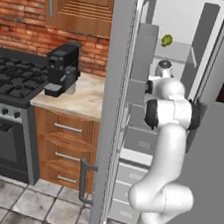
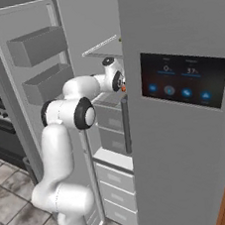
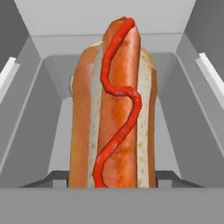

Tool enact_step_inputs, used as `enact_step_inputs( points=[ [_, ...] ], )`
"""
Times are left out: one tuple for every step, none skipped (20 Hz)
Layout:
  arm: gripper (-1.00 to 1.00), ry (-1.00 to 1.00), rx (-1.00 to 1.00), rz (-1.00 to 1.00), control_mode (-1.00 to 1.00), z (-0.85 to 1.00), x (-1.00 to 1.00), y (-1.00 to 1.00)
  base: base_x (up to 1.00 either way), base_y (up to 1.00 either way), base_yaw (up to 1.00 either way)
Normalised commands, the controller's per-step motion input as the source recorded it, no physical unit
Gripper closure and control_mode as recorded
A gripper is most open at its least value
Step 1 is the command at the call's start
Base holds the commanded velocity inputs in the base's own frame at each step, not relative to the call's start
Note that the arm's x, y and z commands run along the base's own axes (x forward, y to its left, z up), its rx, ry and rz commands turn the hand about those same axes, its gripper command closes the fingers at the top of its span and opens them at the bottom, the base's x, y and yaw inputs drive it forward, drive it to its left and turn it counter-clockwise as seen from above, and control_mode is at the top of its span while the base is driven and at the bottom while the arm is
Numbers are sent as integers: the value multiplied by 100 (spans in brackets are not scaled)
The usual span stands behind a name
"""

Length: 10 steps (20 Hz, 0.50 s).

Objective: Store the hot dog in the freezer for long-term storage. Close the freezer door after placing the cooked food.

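Left base view: freezer door [image 1: 114,84] stood swung open, edge-on to the camera, its slim handle low near the floor. The white arm [image 1: 165,156] reached into the freezer [image 1: 183,23], wrist level with the pale grey shelves; a small green round food [image 1: 166,39] sat on an upper shelf above the hand. Coffee machine [image 1: 63,69] stood on the counter [image 1: 86,98] beside the stove [image 1: 11,78], well apart from the work. Right base view: same reach from the other side, door bins [image 2: 39,46] on the open door's inner face, drawers [image 2: 109,127] stacked below the wrist; a speck of red-orange at the hand's tip [image 2: 124,88] read as the hot dog, mostly hidden behind the grey door with the dark display panel [image 2: 185,78]. The hand itself was too hidden there to read the jaws. Hand view: hot dog [image 3: 114,109] stood up between the two dark finger tips [image 3: 170,177], bun sides pinched low, ketchup squiggle running its length; gripper [image 3: 113,180] pressed in on it, holding it inside a white-walled compartment with the back wall [image 3: 100,13] close ahead. Whether it touched a shelf couldn't be told. Judgement: light item, soft bun that dents under squeeze, sausage likely slick with sauce, so hold across the bun flanks near the middle, gentle force, set down flat before letting go. Placement looked nearly done; release and door closing not yet done.
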Motion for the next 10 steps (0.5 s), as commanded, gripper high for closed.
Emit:
enact_step_inputs(
  points=[
    [100, 10, 0, 1, -100, -20, 64, -26, 0, 0, 0],
    [100, 10, 0, 1, -100, -19, 63, -26, 0, 0, 0],
    [100, 9, 0, 0, -100, -23, 60, -25, 0, 0, 0],
    [100, 8, 0, 0, -100, -28, 56, -19, 0, 0, 0],
    [100, 7, 0, 0, -100, -38, 36, -4, 0, 0, 0],
    [100, 7, 0, 0, -100, -42, 14, 0, 0, 0, 0],
    [100, 4, 0, 0, -100, -41, 0, 4, 0, 0, 0],
    [100, 0, 0, 0, -100, -26, 0, 0, 0, 0, 0],
    [100, 0, 0, 0, -100, -23, 0, 0, 0, 0, 0],
    [100, 0, 0, 0, -100, -26, 0, 0, 0, 0, 0]
  ],
)
